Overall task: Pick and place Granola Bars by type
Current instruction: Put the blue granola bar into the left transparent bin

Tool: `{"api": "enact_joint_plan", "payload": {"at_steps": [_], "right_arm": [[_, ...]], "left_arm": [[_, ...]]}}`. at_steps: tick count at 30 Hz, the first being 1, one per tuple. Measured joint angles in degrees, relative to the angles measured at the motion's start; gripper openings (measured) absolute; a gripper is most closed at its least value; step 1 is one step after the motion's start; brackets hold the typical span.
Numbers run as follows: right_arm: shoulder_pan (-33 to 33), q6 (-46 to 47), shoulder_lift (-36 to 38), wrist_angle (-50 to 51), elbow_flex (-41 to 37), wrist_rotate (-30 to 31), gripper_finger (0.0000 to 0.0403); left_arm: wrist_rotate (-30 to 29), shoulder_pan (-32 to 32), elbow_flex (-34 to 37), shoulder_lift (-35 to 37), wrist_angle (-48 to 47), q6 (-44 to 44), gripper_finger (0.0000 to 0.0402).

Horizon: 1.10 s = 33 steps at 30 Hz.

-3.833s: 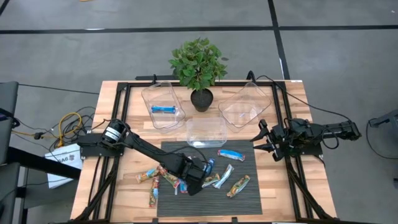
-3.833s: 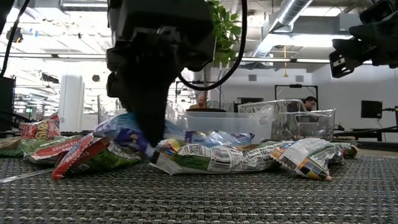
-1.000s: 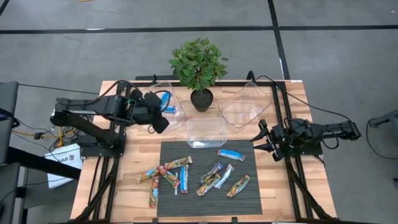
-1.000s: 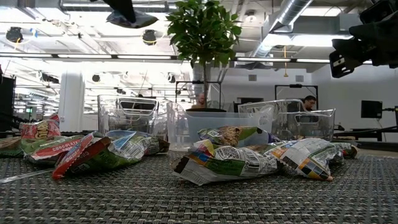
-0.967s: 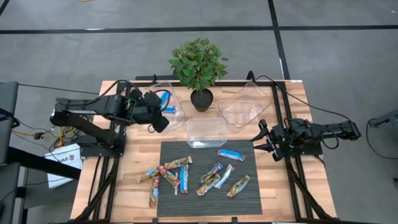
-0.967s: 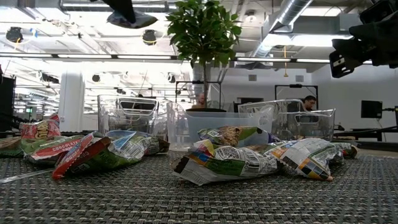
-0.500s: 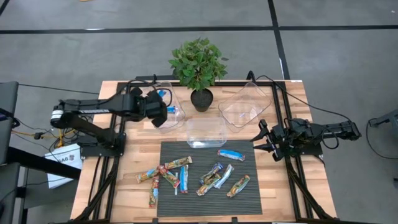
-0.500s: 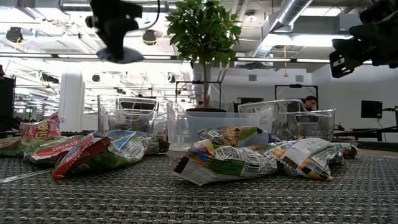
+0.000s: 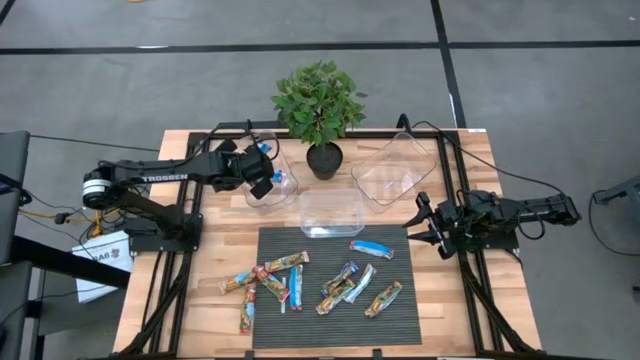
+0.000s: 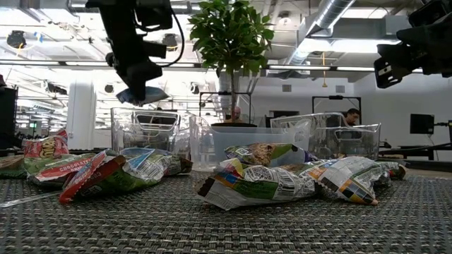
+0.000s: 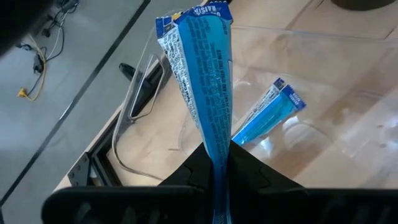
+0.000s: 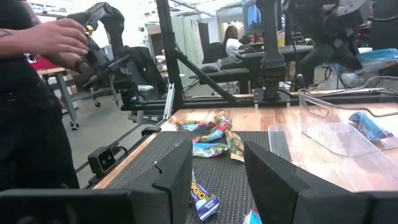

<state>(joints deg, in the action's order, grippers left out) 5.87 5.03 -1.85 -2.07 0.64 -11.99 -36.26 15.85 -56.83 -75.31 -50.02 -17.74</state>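
Left hand (image 9: 268,170) above left clear tub (image 9: 285,190), fingers clamped on blue granola bar (image 11: 202,87). Second blue bar (image 11: 267,115) lies in that tub. Right hand (image 9: 418,228) parked at bench (image 9: 210,310) right edge, fingers apart, empty. Remaining bars (image 9: 345,285) scattered on dark mat (image 9: 400,320).

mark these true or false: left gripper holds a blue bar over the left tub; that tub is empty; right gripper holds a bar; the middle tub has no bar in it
1. The left gripper holds a blue bar above the left tub. True.
2. That tub is empty. False: one blue bar in the tub already lies there.
3. The right gripper holds a bar. False: it is open and holds nothing, at the table's right edge.
4. The middle tub has no bar in it. True.
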Motion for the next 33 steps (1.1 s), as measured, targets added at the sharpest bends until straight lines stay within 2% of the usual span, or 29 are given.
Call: {"api": "enact_joint_plan", "payload": {"at_steps": [7,12,21,33], "right_arm": [[0.0,0.0,0.0,0.0,0.0,0.0,0.0137],[0.0,0.0,0.0,0.0,0.0,0.0,0.0139],[0.0,0.0,0.0,0.0,0.0,0.0,0.0139],[0.0,0.0,0.0,0.0,0.0,0.0,0.0139]], "left_arm": [[0.1,1.7,1.5,0.0,3.8,3.7,0.0018],[6.3,3.6,1.9,-1.5,6.8,7.9,0.0018],[16.0,5.7,1.9,-9.2,7.7,16.2,0.0018],[18.3,6.9,1.9,-11.0,9.2,18.1,0.0024]]}}
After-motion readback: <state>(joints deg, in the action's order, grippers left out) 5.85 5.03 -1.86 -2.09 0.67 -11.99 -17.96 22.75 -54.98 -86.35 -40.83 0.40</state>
